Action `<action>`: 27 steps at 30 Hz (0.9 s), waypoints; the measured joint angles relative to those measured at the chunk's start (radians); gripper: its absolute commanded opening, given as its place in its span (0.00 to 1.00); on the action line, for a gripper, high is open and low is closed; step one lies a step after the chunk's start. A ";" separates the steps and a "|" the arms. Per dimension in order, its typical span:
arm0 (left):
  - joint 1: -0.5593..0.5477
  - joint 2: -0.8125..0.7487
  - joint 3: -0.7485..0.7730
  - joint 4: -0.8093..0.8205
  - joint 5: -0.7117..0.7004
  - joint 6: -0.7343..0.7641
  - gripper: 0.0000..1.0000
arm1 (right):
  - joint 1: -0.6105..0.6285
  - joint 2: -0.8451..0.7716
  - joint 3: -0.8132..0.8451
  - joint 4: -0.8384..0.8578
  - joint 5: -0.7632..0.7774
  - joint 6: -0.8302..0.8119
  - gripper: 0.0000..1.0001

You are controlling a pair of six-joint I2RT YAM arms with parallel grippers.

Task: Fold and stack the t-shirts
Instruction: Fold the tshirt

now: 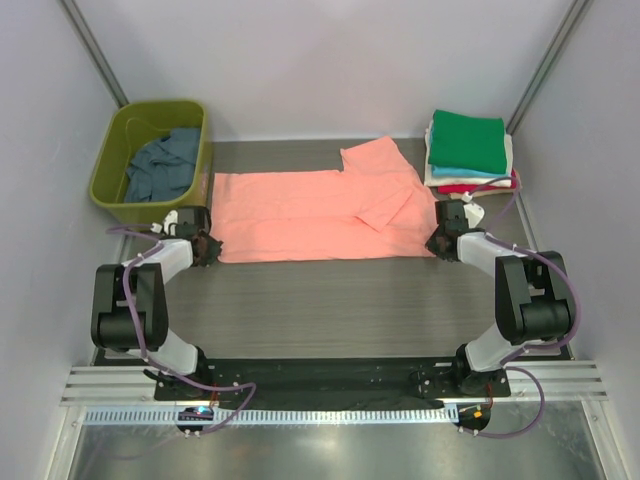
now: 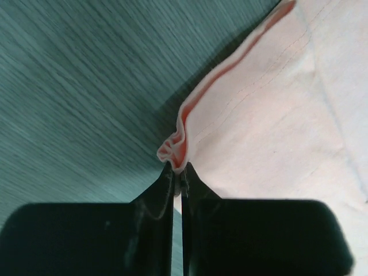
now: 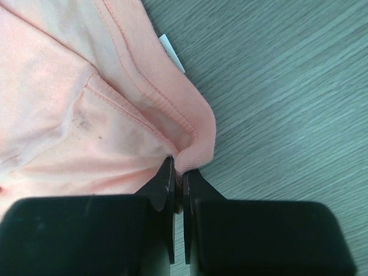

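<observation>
Cloth was pinched at both ends. The salmon-pink t-shirt lay spread flat on the desk, its long axis running left to right, with the hem toward the left arm and the neck end toward the right. The left pincer was clenched on a small bunched fold at the shirt's near-left corner, and the garment stretched away from it to the right and toward the back. The right pincer was clenched on the ribbed edge by the neckline at the near-right corner, where a white label showed just beyond. From there the shirt ran off to the left and back.

Each arm was therefore nearest its own end, and the garment lay between the two grips, on the far side of the line joining them. Judged from that, the coming move would probably settle the near edge flat, both grips then letting go.

At the far right sat a stack of folded t-shirts, green on top. A slate-blue t-shirt lay in the olive tub at the far left.
</observation>
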State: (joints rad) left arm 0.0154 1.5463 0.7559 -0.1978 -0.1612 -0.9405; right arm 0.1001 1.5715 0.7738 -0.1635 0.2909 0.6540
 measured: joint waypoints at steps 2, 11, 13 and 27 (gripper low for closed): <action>0.000 0.007 0.010 -0.003 0.003 0.002 0.00 | -0.003 0.000 0.003 -0.001 -0.018 0.005 0.01; 0.000 -0.160 0.063 -0.137 0.021 -0.025 0.00 | -0.004 -0.142 0.135 -0.063 -0.087 0.002 0.01; 0.000 -0.279 0.048 -0.152 0.010 -0.033 0.00 | -0.005 -0.273 0.134 -0.062 -0.074 -0.001 0.01; 0.020 -0.406 -0.147 -0.291 0.032 -0.047 0.00 | -0.031 -0.433 -0.195 -0.225 -0.034 0.053 0.01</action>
State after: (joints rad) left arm 0.0353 1.1400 0.6090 -0.4885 -0.1295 -0.9878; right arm 0.0689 1.1389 0.5793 -0.3882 0.2565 0.7071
